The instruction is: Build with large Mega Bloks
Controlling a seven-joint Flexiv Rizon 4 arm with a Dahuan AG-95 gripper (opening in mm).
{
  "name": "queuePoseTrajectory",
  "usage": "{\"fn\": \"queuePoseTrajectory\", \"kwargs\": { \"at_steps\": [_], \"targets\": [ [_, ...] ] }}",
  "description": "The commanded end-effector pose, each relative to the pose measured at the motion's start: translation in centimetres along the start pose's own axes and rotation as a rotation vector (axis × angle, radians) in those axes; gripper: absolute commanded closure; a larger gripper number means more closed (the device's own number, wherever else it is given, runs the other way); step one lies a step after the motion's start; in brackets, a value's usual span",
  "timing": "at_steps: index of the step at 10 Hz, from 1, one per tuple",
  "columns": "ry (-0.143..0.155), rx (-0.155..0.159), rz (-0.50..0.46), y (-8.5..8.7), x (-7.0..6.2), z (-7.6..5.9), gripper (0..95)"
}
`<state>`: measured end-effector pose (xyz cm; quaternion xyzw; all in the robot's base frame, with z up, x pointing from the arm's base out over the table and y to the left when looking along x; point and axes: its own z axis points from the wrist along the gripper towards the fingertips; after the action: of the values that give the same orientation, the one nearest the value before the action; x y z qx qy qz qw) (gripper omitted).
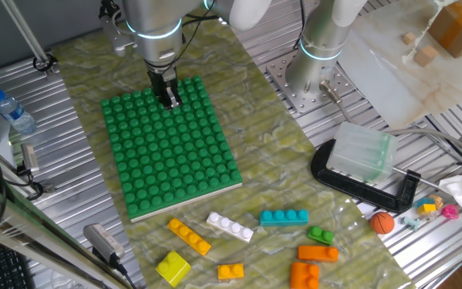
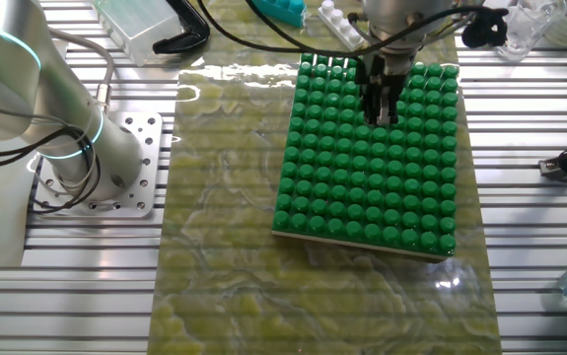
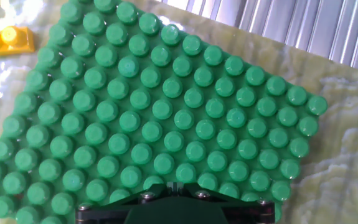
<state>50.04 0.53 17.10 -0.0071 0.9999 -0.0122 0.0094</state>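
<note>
The green studded baseplate (image 1: pixel 170 148) lies on the mat and also shows in the other fixed view (image 2: pixel 372 158) and the hand view (image 3: pixel 160 118). No brick stands on it. My gripper (image 1: pixel 170 99) hangs well above its far part, also seen in the other fixed view (image 2: pixel 380 110). In the hand view my gripper (image 3: pixel 176 185) has its fingers together with nothing between them. Loose Mega Bloks lie in front of the plate: a long yellow one (image 1: pixel 189 236), a white one (image 1: pixel 231 226), a teal one (image 1: pixel 284 217), a small green one (image 1: pixel 320 235), orange ones (image 1: pixel 317 254) and a yellow square one (image 1: pixel 173 267).
A small orange ball (image 1: pixel 382 222) lies at the right by a black clamp (image 1: pixel 367 185) holding a clear box (image 1: pixel 363 151). A second arm's base (image 1: pixel 319 72) stands behind the mat. A water bottle (image 1: pixel 12 111) lies at the left.
</note>
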Motion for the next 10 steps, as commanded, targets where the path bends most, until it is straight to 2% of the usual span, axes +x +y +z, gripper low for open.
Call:
{"fn": "queuePoseTrajectory", "kwargs": {
  "at_steps": [1,4,5,7,8,10],
  "targets": [
    [-0.001,-0.014,0.019,0.1,-0.1,0.1,95.0],
    [0.009,-0.027,-0.005,0.2,-0.1,0.1,95.0],
    [0.014,0.009,-0.017,0.2,-0.1,0.1,95.0],
    [0.018,0.042,-0.017,0.5,-0.1,0.0,95.0],
    [0.03,0.039,0.006,1.9,-0.1,-0.2,95.0],
    [0.025,0.04,0.015,4.1,-0.2,0.2,95.0]
  ]
}}
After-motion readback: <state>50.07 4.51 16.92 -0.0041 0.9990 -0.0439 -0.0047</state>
